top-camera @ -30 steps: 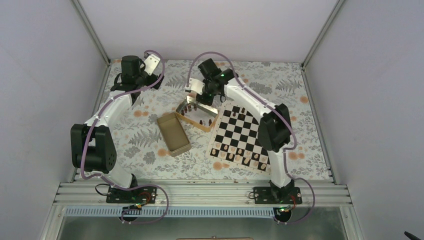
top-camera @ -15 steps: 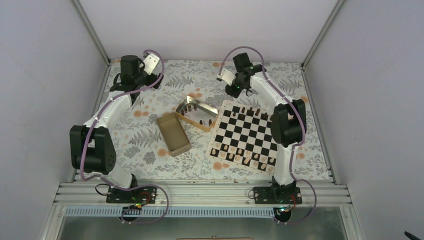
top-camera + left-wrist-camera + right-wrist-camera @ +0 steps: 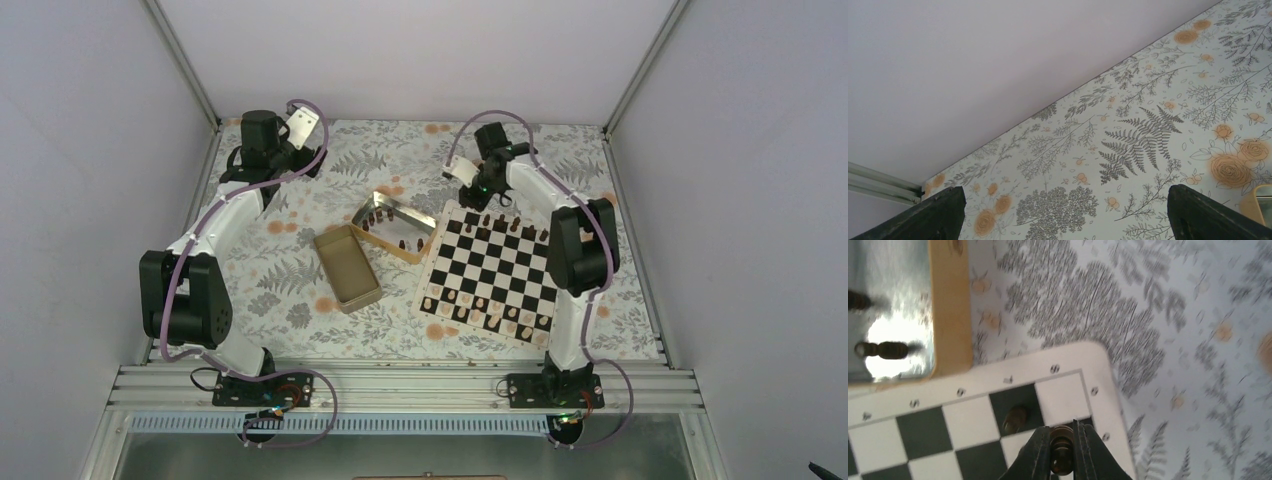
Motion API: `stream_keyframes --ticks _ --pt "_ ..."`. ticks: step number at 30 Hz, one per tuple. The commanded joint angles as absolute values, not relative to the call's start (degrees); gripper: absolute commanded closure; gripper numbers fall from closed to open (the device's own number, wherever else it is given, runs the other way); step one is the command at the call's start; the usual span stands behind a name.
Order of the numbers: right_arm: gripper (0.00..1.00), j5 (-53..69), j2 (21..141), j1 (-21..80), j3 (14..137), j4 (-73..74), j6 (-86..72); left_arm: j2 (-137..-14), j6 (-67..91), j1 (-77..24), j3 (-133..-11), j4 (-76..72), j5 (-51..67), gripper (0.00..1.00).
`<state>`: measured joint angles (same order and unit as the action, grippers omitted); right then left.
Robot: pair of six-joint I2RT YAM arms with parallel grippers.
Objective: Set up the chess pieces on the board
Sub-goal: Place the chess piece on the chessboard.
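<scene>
Right hand [image 3: 1062, 432] clamped on a dark chess piece [image 3: 1062, 460], low over the board [image 3: 488, 262] beside its corner facing the surface's [image 3: 1148, 125] far edge. Second dark piece [image 3: 1015, 420] standing on a neighbouring square. Left hand [image 3: 1064, 200] spread apart, empty, near the surface's far left corner.

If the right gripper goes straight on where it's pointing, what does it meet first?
The right gripper probably meets the black-and-white chessboard with light wooden border near its corner, the dark brown wooden chess piece it grips touching first; depth is unclear.
</scene>
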<state>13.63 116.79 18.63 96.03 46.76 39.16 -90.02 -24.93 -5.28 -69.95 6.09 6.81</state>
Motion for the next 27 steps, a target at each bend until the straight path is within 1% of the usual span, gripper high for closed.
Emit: stream_keyframes --ticks 1,6,12,21,27 --pt "0.92 15.7 109.7 16.3 89.4 46.6 39.3 -88.9 -25.2 -5.2 -70.2 5.4 6.4 0.0" --pt "0.91 16.2 102.7 14.5 80.3 45.4 38.8 -89.0 -25.0 -5.3 -70.6 5.8 7.0 0.0" --pt "0.9 17.2 97.1 13.2 72.8 43.2 37.7 -88.8 -24.8 -5.4 -71.0 6.3 7.3 0.0" --pt "0.9 18.9 94.1 11.0 63.2 33.6 36.7 -89.0 -24.8 -5.4 -71.1 6.5 7.0 0.0" --pt "0.9 18.9 93.8 9.2 61.2 30.9 37.0 -89.0 -24.8 -5.4 -71.2 6.3 6.6 0.0"
